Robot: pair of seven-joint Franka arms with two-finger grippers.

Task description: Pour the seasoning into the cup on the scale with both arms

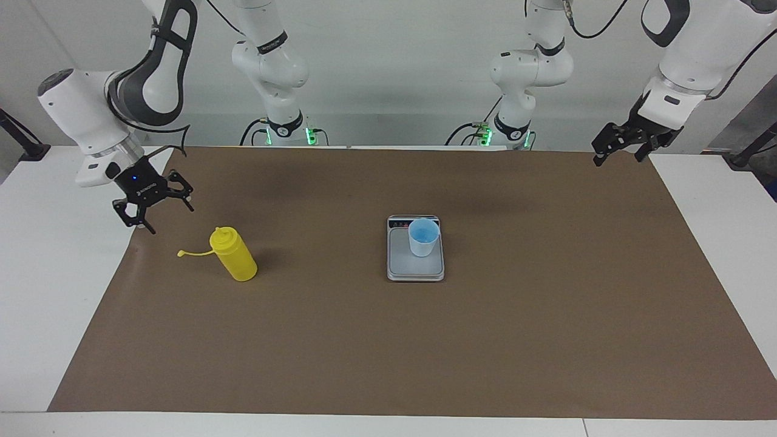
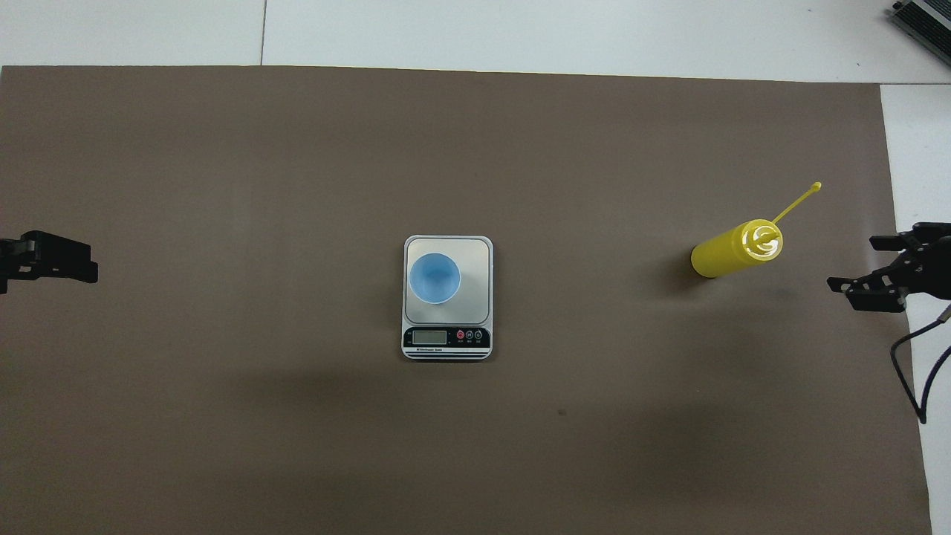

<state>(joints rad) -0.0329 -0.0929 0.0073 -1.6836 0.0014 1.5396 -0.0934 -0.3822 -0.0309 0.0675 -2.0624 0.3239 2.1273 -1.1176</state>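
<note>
The yellow seasoning bottle (image 1: 234,256) (image 2: 732,250) stands upright on the brown mat toward the right arm's end, its cap strap (image 1: 194,253) sticking out sideways. The light-blue cup (image 1: 423,237) (image 2: 435,277) stands on the silver scale (image 1: 400,262) (image 2: 446,339) at mid-table. My right gripper (image 1: 172,221) (image 2: 852,261) hangs open over the mat's edge, apart from the bottle and holding nothing. The left gripper (image 1: 618,160) (image 2: 89,269) waits open and raised over the middle of the mat's edge at the left arm's end.
The brown mat (image 1: 388,352) covers most of the white table (image 1: 48,291). A black cable (image 2: 910,371) trails from the right gripper.
</note>
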